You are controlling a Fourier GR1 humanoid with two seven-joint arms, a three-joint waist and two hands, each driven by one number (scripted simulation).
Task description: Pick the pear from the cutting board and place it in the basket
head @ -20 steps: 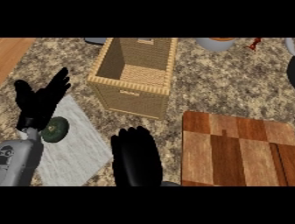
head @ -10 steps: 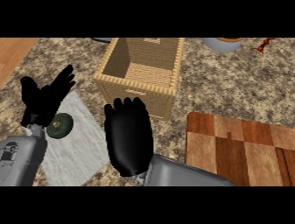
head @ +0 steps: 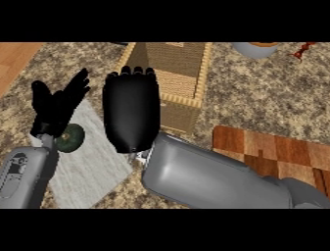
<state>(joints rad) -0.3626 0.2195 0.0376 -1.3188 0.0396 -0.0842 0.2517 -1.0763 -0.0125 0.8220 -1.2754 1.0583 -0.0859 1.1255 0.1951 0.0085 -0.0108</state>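
Head view, left to right. At the left I see the left hand [head: 55, 105] resting upright, fingers spread and straight, holding nothing; just beside its wrist lies a dark green round object [head: 71, 138] on a grey mat [head: 88, 169], which I cannot identify and do not take for the task's fruit. Next comes the right hand [head: 131, 112], showing me only its black back, pointed away from me towards the basket [head: 173, 78]; its tip overlaps the basket's near left corner in this view; whether it is closed on anything beneath the palm I cannot tell. The basket stands open-topped on the speckled surface [head: 269, 93], its long axis running away from me. Further right lies the cutting board [head: 290, 149], its near left part covered by my right forearm. The pear shows nowhere: not on the visible board, not in the visible part of the basket. I judge it either hidden under the right hand or behind the forearm. The governing relation: the basket's opening lies straight ahead of, and slightly right of, the right hand, which is much the nearer of the two; if the pear is in hand, the next move calls for a short advance over the rim.
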